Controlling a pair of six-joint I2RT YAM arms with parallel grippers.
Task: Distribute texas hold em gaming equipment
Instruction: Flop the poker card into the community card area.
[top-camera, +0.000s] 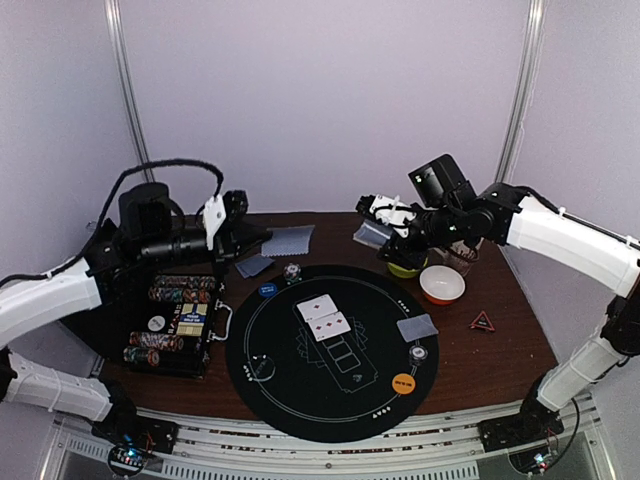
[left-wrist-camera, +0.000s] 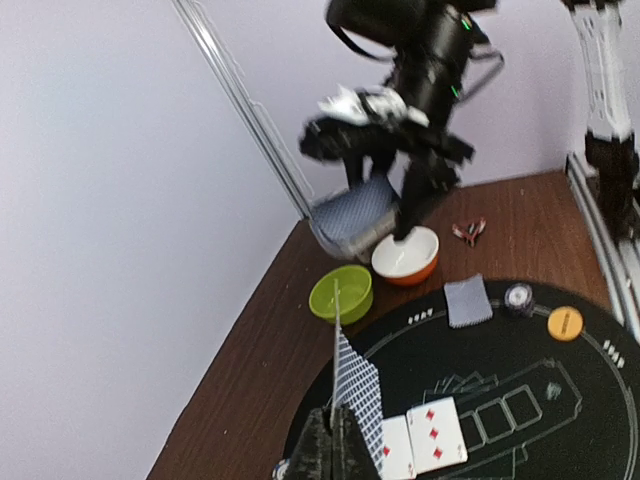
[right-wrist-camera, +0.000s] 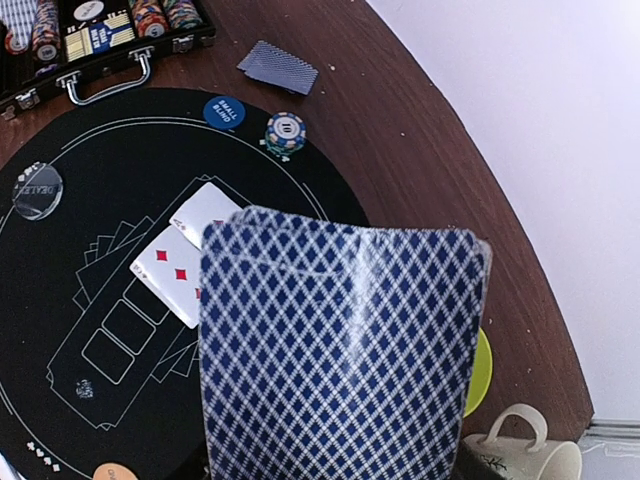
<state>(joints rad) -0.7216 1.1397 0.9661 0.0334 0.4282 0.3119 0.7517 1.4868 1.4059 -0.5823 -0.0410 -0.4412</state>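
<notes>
- The blue disc (right-wrist-camera: 224, 112) reads "SMALL BLIND"; it lies on the far left edge of the mat (top-camera: 300, 400).
- The clear disc (right-wrist-camera: 37, 190) reads "DEALER" and lies on the mat's left side.
- The orange disc (top-camera: 404, 383) on the mat's near right edge has dark print, too small to read.
- The case (top-camera: 180, 320), left of the mat, holds rows of chips and a yellow-and-blue label I cannot read.
- The left gripper (left-wrist-camera: 336, 430) is closed on the held card (left-wrist-camera: 358, 395), which stands edge-up over the far left of the mat.
- The right gripper (top-camera: 383, 232) is clamped on the deck (right-wrist-camera: 340, 350), raised above the green bowl (left-wrist-camera: 342, 293).
- In the right wrist view the deck's blue-checked back fills the lower middle of the frame, hiding the fingers and part of the diamond cards (top-camera: 323, 315).
- The two diamond cards lie face up, side by side, in the mat's centre.
- The mat card (top-camera: 417, 327) lies face down on the right of the mat, with a chip (top-camera: 418, 352) just beside it.
- The table card (right-wrist-camera: 278, 67) lies face down on the table (top-camera: 500, 370) beyond the mat, near the chip stack (right-wrist-camera: 285, 132).
- The orange bowl (top-camera: 441, 284) sits beside the green bowl; the mug (right-wrist-camera: 520, 455) is close by.
- The triangle (top-camera: 483, 322) lies right of the mat, seemingly flat.
</notes>
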